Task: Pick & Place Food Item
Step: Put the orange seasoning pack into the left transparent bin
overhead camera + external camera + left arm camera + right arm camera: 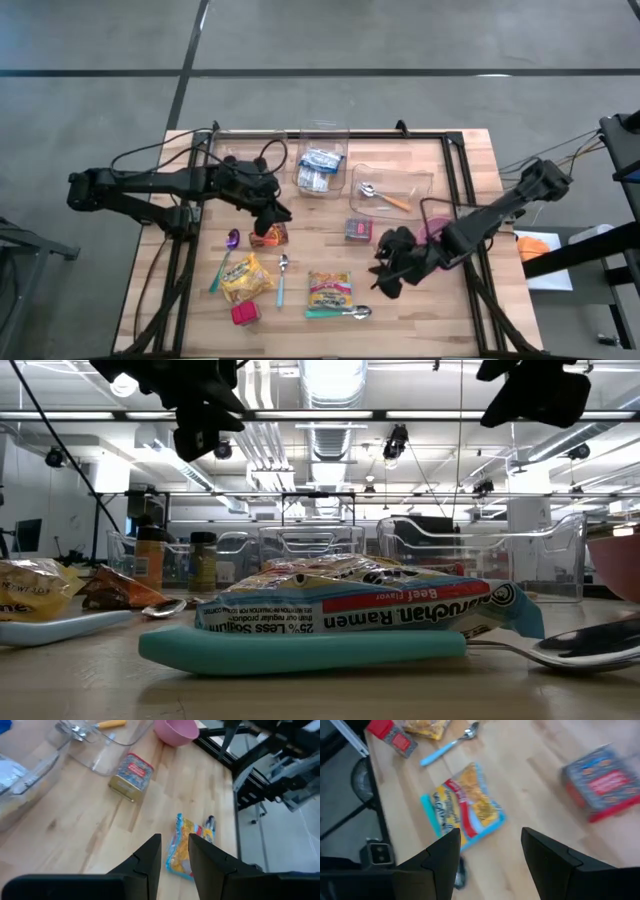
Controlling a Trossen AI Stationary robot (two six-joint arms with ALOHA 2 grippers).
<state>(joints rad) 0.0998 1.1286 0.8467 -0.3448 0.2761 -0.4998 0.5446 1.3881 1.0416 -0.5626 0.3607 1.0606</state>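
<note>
A ramen packet (330,288) lies flat near the table's front edge, its near edge just behind a teal-handled spoon (335,312). My right gripper (386,274) hangs open in the air just right of the packet (465,807), fingers slanting down toward it, nothing between them (490,837). My left gripper (278,214) hovers above an orange snack packet (268,236) left of centre. Its fingers (175,847) stand a narrow gap apart with nothing between them. In the low view the ramen packet (360,610) lies behind the teal handle (300,646).
A yellow packet (245,278), a red item (245,313), a purple spoon (232,240) and a teal-handled spoon (282,280) lie front left. A small box (358,230) sits at centre, a pink bowl (175,730) behind my right arm. Clear bins (322,165), (392,190) stand at the back.
</note>
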